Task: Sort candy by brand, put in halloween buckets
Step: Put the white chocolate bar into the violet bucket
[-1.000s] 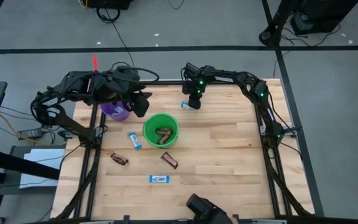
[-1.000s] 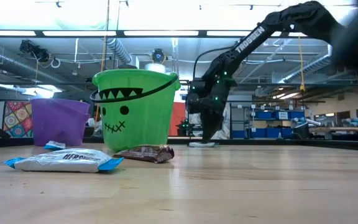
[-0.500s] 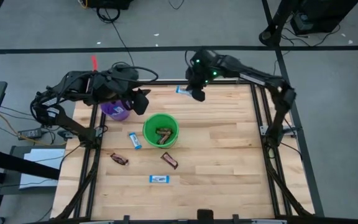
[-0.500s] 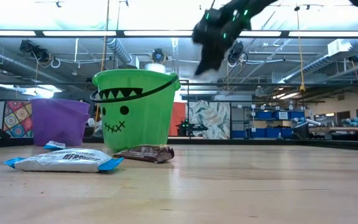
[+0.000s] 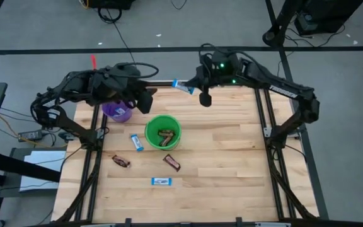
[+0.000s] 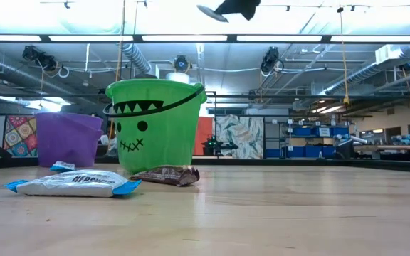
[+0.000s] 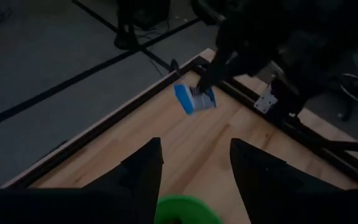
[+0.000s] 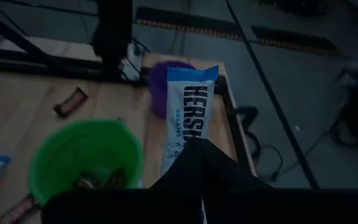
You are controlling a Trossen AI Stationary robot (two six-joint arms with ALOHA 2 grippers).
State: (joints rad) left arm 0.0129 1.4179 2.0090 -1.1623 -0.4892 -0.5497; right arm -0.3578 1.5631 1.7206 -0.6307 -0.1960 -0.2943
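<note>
My right gripper (image 5: 193, 86) is shut on a blue-and-white candy bar (image 5: 181, 85), high over the table's far edge. The bar also shows in the right wrist view (image 8: 188, 118) and the left wrist view (image 7: 194, 99). My left gripper (image 7: 194, 168) hangs open with nothing between its fingers, above the gap between the purple bucket (image 5: 117, 112) and the green bucket (image 5: 162, 131). Brown bars (image 5: 164, 135) lie inside the green bucket. Two more blue-and-white bars (image 5: 136, 142) (image 5: 161, 181) and two brown bars (image 5: 120, 161) (image 5: 171, 162) lie flat on the table. My right gripper pinches the blue-and-white bar (image 8: 190, 144) near its middle between its two shut fingers. The fingers slant downward and lie along the bar. One end of the bar sticks out ahead of the fingertips toward the table's left, lifted clear of the table.
The low view shows the green bucket (image 6: 155, 124) with the purple bucket (image 6: 68, 139) to its left, a blue-and-white bar (image 6: 73, 183) and a brown bar (image 6: 166, 176) in front. The table's right half (image 5: 232, 157) is bare wood. A black frame (image 5: 266, 126) edges the table.
My right gripper has risen from the table near the far edge, carrying the blue-and-white bar up clear of the wood. It has tipped from pointing down to a shallower slant. It stays shut on the bar.
</note>
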